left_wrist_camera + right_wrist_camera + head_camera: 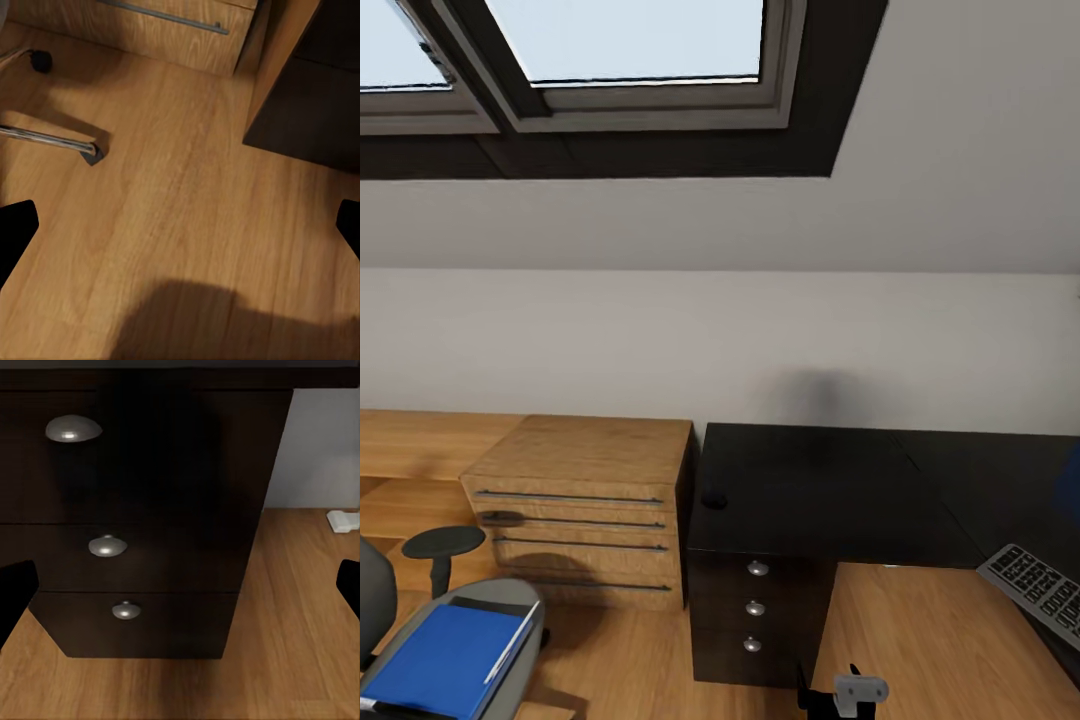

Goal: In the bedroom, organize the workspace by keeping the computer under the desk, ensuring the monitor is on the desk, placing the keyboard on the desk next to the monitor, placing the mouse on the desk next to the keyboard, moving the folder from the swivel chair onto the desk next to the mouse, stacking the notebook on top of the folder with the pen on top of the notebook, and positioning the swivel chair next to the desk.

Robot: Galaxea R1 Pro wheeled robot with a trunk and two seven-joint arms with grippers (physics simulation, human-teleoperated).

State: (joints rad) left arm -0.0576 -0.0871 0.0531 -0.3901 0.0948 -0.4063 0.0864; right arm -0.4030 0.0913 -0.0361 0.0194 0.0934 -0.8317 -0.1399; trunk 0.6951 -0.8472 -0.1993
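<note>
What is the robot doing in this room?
It's tidying a workspace, but it isn't holding anything right now. The left tool hangs open over the wooden floor, and the right tool is open, facing the desk's drawers. The mouse and the keyboard are already on the desk. The blue folder lies on the swivel chair, with the pen on it, so that part isn't done yet.

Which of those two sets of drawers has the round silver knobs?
The black drawer unit under the desk; the light wooden chest beside it has long bar handles instead.
</note>
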